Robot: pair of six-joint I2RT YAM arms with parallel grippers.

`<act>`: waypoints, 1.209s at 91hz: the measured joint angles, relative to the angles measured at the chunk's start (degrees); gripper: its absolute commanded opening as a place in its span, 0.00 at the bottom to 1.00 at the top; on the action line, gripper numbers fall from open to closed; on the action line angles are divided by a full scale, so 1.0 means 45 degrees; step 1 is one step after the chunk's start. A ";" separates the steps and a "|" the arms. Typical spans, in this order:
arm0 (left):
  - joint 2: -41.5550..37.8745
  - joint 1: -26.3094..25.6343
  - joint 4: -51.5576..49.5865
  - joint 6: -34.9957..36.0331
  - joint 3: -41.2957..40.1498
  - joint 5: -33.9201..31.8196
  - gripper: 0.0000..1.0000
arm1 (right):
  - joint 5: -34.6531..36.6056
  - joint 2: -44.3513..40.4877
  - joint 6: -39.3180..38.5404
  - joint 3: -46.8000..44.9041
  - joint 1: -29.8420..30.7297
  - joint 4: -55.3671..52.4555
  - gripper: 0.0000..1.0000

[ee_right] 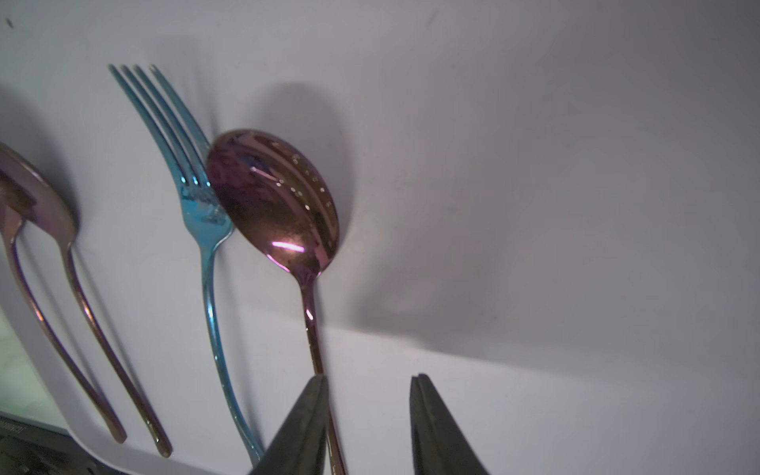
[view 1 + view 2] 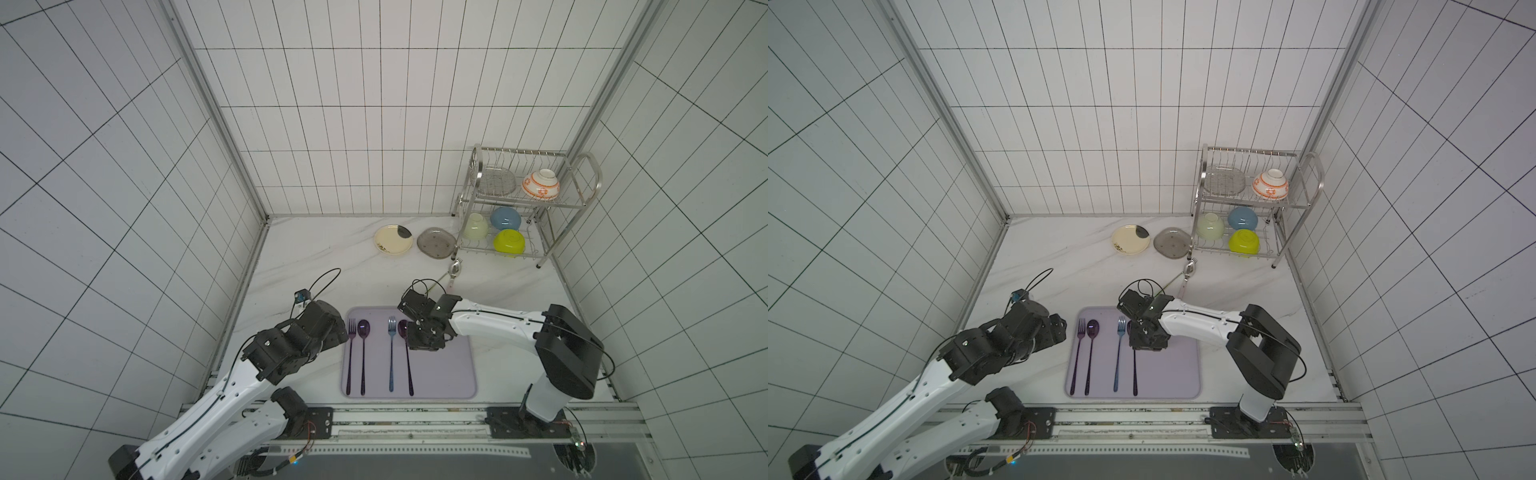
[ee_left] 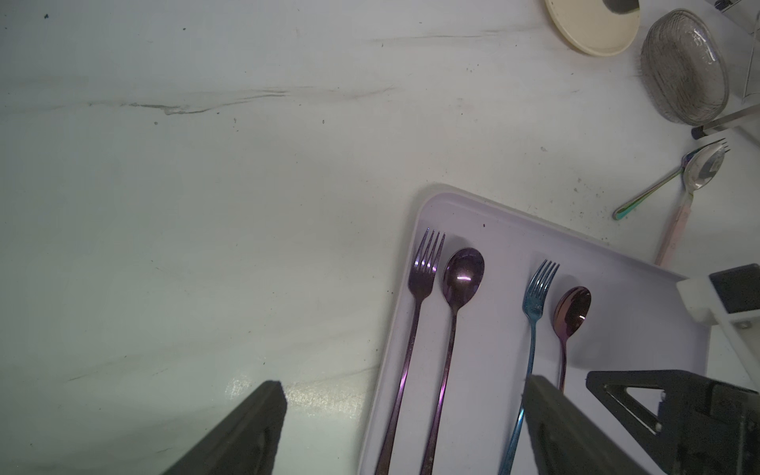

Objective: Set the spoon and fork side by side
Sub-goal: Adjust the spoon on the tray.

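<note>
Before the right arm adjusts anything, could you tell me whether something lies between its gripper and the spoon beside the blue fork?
Nothing visible does. The right gripper hangs over the spoon, whose handle runs beside one jaw; nothing separates spoon and blue fork either.

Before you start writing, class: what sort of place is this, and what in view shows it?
Probably a mock kitchen built for robot trials: white tiled walls, a dish rack on a marble counter, and a robot arm reaching over a tray.
</note>
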 measured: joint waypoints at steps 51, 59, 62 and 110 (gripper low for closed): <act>-0.0287 -0.0690 0.0170 0.0000 -0.0131 -0.0015 0.92 | -0.0029 0.1001 0.1554 0.0646 0.0544 0.0855 0.24; -0.0311 -0.0801 0.0170 0.0000 -0.0131 -0.0049 0.92 | -0.0029 0.1001 0.1763 0.0631 0.0568 0.0874 0.24; -0.0316 -0.0835 0.0170 -0.0005 -0.0131 -0.0049 0.92 | -0.0019 0.1001 0.1841 0.0622 0.0573 0.0874 0.24; -0.0461 -0.0933 0.0180 0.0000 -0.0131 -0.0044 0.92 | 0.0330 0.1200 0.2084 0.0792 0.0821 -0.0044 0.21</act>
